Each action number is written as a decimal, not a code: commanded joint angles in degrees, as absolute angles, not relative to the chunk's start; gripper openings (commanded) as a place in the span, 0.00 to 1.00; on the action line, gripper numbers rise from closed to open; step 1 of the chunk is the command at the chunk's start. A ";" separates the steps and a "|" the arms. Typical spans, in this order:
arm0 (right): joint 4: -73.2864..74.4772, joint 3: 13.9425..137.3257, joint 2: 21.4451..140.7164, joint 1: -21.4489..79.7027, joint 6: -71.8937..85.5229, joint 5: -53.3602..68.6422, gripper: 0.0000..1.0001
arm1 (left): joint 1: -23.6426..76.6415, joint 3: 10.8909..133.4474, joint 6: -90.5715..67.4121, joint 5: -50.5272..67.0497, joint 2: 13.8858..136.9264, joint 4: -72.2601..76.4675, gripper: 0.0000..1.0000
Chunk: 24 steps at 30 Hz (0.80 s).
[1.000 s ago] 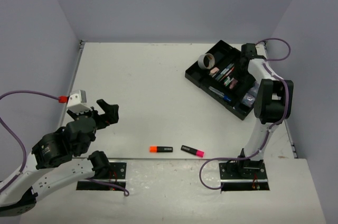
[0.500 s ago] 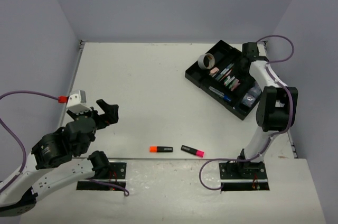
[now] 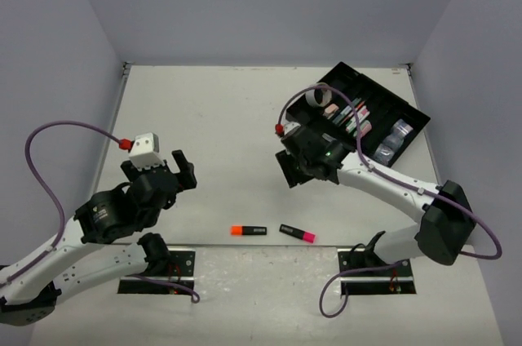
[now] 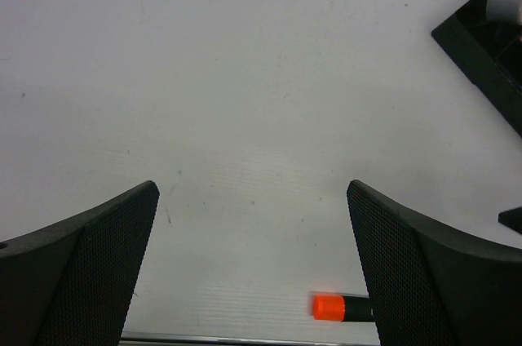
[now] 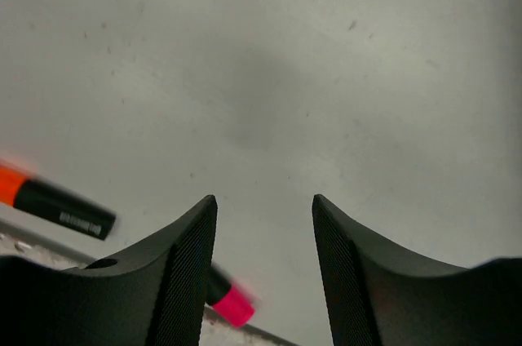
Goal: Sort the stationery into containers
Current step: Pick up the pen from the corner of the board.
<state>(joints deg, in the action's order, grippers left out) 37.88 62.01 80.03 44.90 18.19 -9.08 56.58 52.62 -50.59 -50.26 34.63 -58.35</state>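
- While both arms hang over the white counter (image 3: 220, 117), two black highlighters lie loose near its 6 o'clock edge, end to end with a gap between them. One is an orange-ended highlighter (image 3: 249, 230). The other, a pink-ended highlighter (image 3: 298, 233), lies at its 3 o'clock.
- One black tray (image 3: 390, 99) with long parallel compartments sits at the counter's 2 o'clock, well apart from both highlighters.
- Inside the tray are one grey tape ring (image 3: 320, 97) at the 10 o'clock end and thin pens (image 3: 349, 113) too bunched to count. Shiny cubes (image 3: 394, 135) sit toward 4 o'clock, their number unclear.
- One left pincer (image 4: 251, 191) hangs at the counter's 8 o'clock, fingers spread wide and holding nothing. Its wrist view shows the orange tip beside its right finger.
- One right pincer (image 5: 264, 203) hangs near the counter's centre, between tray and highlighters, fingers parted and empty. Its wrist view shows both highlighters low in the view.
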 commanded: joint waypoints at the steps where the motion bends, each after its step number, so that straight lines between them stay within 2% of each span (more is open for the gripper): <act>1: 44.36 57.73 82.08 52.76 21.15 -11.76 0.53 | 56.16 53.84 -51.76 -52.38 35.11 -58.86 1.00; 5: 45.31 57.96 86.02 59.84 22.61 -7.46 0.53 | 56.25 53.26 -51.05 -52.02 33.29 -57.91 1.00; 10: 49.12 59.74 92.37 65.31 25.00 -8.74 0.54 | 56.25 53.15 -50.92 -51.77 32.02 -57.72 1.00; 21: 48.51 59.15 98.41 68.03 26.28 -5.19 0.53 | 56.25 53.00 -50.37 -51.42 31.65 -57.13 1.00; 24: 49.46 59.38 101.00 68.10 26.52 -5.83 0.50 | 56.17 52.92 -50.20 -51.42 31.49 -57.05 1.00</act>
<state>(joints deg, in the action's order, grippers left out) 47.85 58.06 97.55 67.59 25.09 -6.25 56.58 52.62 -50.37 -50.15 31.86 -58.33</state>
